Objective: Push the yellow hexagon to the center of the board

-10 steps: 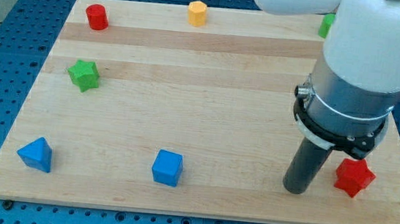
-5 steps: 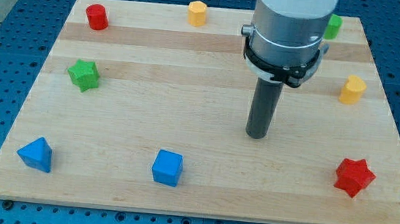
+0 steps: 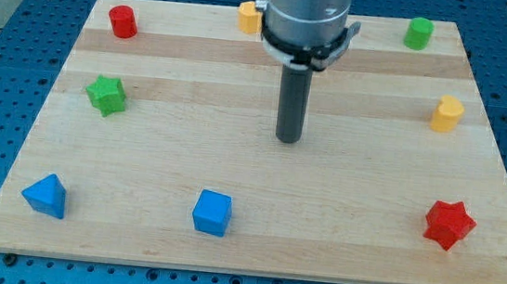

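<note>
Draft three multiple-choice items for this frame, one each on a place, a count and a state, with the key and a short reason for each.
1. Where does the red star sit?
A. the view's top left
B. the view's bottom right
C. board centre

2. How many blue blocks show?
A. one
B. two
C. three

3. What is my tip touching?
A. no block
B. the yellow hexagon
C. the green star

Key: 1 B, it lies near the bottom right corner. 2 B, a blue pyramid and a blue cube. 3 A, bare board surrounds my tip.
</note>
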`<state>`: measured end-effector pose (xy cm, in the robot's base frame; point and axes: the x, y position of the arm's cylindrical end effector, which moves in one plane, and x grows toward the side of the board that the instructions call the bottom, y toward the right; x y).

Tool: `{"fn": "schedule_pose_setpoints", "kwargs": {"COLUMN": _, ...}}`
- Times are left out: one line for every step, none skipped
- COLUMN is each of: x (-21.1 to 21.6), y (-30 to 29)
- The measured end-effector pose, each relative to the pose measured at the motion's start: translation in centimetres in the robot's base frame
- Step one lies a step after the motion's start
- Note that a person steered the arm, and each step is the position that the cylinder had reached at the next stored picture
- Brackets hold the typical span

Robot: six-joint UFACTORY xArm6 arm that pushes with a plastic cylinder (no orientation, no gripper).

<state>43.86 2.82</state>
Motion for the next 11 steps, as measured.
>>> {"fn": "schedule_pose_setpoints", "kwargs": {"x": -2.2, "y": 3.6}}
{"fn": "schedule_pose_setpoints", "kwargs": {"x": -2.2, "y": -3.7}}
{"fn": "schedule_pose_setpoints", "kwargs": {"x": -2.5, "y": -13.0}}
{"fn": "schedule_pose_setpoints", "kwargs": {"x": -6.9, "y": -20.5}}
{"fn": "schedule_pose_setpoints", "kwargs": {"x": -10.5, "y": -20.1}}
{"fn": "schedule_pose_setpoints", "kwargs": {"x": -15.7, "y": -11.8}}
{"fn": "schedule_pose_setpoints", "kwargs": {"x": -19.5, "y": -1.8}}
{"fn": "schedule_pose_setpoints", "kwargs": {"x": -23.3, "y": -2.2}}
{"fn": "schedule_pose_setpoints", "kwargs": {"x": -24.4, "y": -7.7}}
{"fn": "schedule_pose_setpoints", "kwargs": {"x": -21.0, "y": -10.4}}
{"fn": "schedule_pose_setpoints", "kwargs": {"x": -19.6, "y": -12.3}}
